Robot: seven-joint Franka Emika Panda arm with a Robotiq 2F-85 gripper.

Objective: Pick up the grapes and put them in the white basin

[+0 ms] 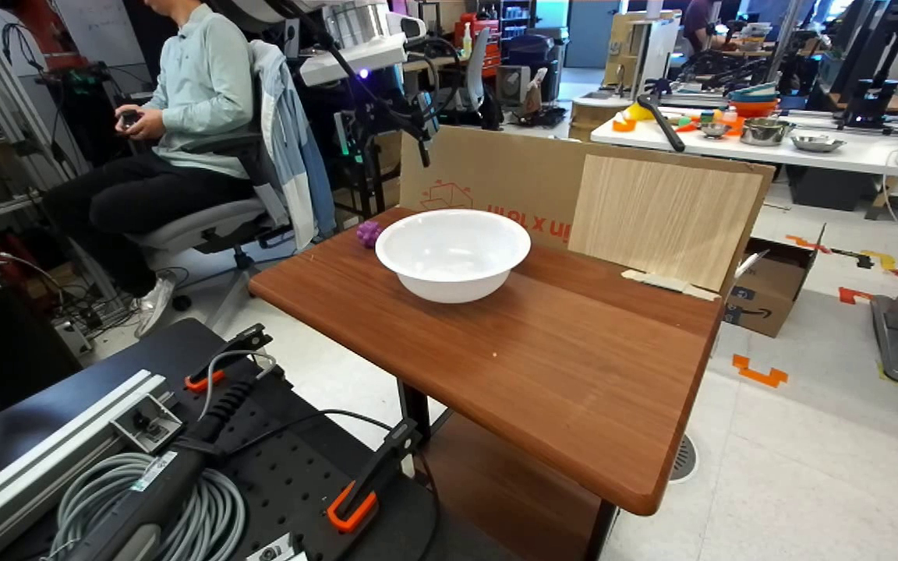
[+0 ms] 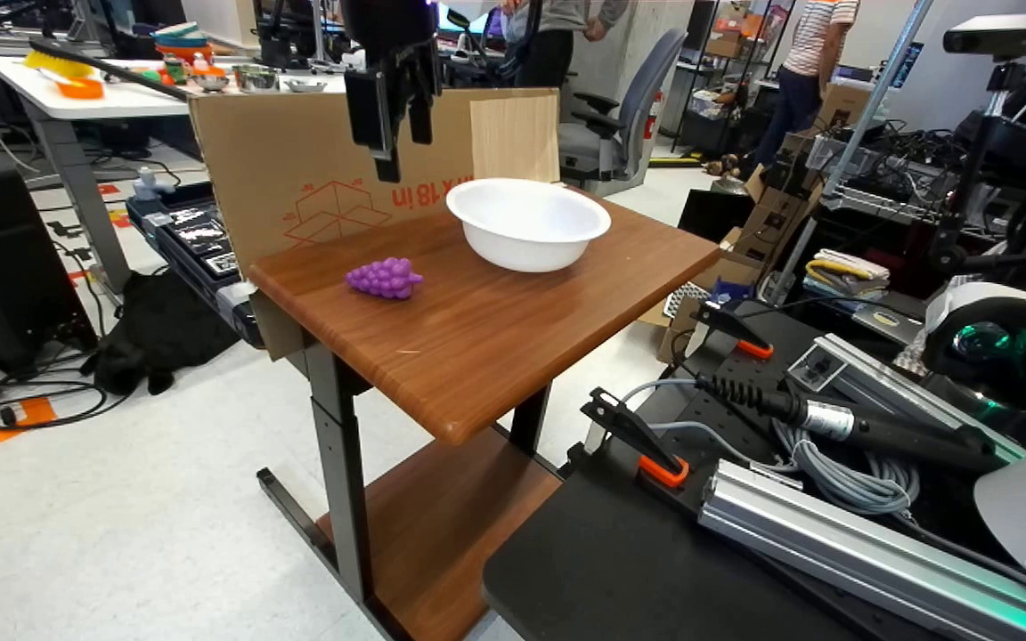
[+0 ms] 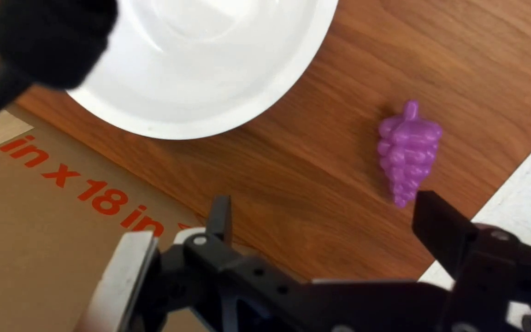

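Though both exterior views fit the basin [image 1: 453,248], the wrist view crops it.

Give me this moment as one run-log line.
gripper: open, holding nothing | white basin: upright on table | grapes: on table, apart from white basin | pickup: not yet done

Here lie the grapes [image 2: 386,279], purple, knobbly, on the worktop [image 2: 495,316], apart from the basin [image 2: 527,228]: white, round, upright!

One grape bunch [image 2: 386,279], one basin [image 2: 527,249]
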